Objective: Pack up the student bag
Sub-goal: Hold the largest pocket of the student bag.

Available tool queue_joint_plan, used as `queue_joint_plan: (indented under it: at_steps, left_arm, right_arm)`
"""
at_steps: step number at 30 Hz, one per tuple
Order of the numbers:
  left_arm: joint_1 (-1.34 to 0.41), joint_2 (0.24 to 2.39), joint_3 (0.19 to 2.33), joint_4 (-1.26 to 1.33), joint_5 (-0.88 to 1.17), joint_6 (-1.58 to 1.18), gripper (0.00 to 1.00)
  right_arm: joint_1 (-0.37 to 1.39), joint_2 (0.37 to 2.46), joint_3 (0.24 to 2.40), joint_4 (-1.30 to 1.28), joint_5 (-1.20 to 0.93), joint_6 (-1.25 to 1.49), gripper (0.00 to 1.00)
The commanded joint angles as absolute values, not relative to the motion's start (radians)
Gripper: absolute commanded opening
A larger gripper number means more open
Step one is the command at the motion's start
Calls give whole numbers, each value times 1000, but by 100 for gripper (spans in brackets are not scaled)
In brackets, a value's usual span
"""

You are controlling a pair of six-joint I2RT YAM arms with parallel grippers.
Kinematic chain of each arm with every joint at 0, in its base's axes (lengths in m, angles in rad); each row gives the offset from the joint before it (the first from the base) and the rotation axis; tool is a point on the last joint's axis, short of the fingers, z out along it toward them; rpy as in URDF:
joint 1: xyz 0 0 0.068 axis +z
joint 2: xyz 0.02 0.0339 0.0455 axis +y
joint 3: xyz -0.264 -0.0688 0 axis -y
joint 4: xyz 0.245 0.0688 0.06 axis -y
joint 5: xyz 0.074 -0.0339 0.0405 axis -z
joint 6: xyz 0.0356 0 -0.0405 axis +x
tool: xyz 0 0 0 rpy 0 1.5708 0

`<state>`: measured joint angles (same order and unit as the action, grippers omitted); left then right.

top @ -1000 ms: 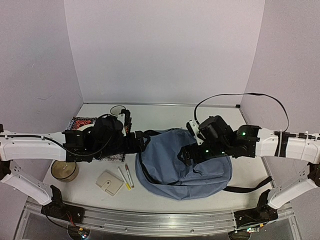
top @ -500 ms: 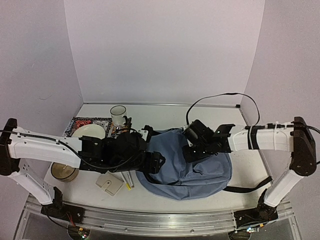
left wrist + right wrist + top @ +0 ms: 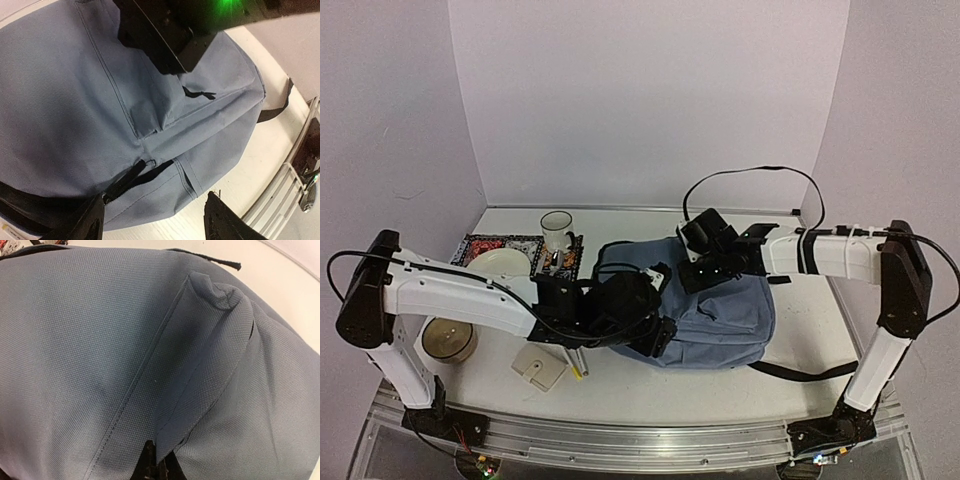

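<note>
A: Mid-table, the student bag (image 3: 730,310) lies flat. Status?
B: My right gripper (image 3: 157,467) pinches a fabric fold. My left gripper (image 3: 155,220) is spread above the zipper (image 3: 125,182). Nothing looks packed: pens (image 3: 580,366) and beige wallet (image 3: 538,365) sit outside.

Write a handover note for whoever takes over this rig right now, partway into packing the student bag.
Left claw: open, over the student bag's near-left edge, by a zipper.
Right claw: shut on a fold of bag fabric at the far side.
The bag lies flat on the table; pens and a beige case lie outside it, to its left.
Done: bag gripped. Left, likely: open it and load the items.
</note>
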<state>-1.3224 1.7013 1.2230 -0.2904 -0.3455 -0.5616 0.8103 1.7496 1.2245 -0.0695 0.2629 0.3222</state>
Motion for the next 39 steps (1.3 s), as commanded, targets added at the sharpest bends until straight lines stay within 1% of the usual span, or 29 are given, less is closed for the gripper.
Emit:
queue_joint_plan:
  at_steps: [1, 3, 5, 8, 14, 22, 31, 35, 37, 39]
  left_arm:
    - [-1324, 1757, 1343, -365, -407, -452, 69]
    - [-1325, 1782, 1375, -410, -434, -434, 69]
    - [-1324, 1805, 1396, -451, -464, -418, 68]
    - [-1321, 1840, 1438, -516, -470, -380, 63]
    - [-1313, 1910, 1509, -593, -411, -303, 63]
    - [-1296, 1991, 1593, -662, -381, -266, 59]
    - [-1282, 2065, 1664, -736, -401, -254, 58]
    - [-1268, 2086, 1677, -760, -397, -255, 57]
    - [-1265, 2095, 1683, -766, -402, -258, 52]
    - [-1262, 2103, 1689, -768, -414, -264, 44]
  right_arm:
    - [797, 1724, 1267, -38, 247, 256, 18]
    - [797, 1690, 1244, -38, 209, 274, 29]
    - [798, 1651, 1211, -38, 176, 296, 35]
    - [797, 1584, 1153, -37, 141, 329, 41]
    - [797, 1441, 1043, -38, 140, 379, 51]
    - [798, 1324, 958, -43, 150, 420, 54]
    - [797, 1306, 950, -46, 143, 430, 54]
    - [797, 1307, 950, -46, 139, 432, 55]
    - [797, 1307, 950, -46, 134, 432, 54]
    - [797, 1305, 950, -45, 126, 431, 54]
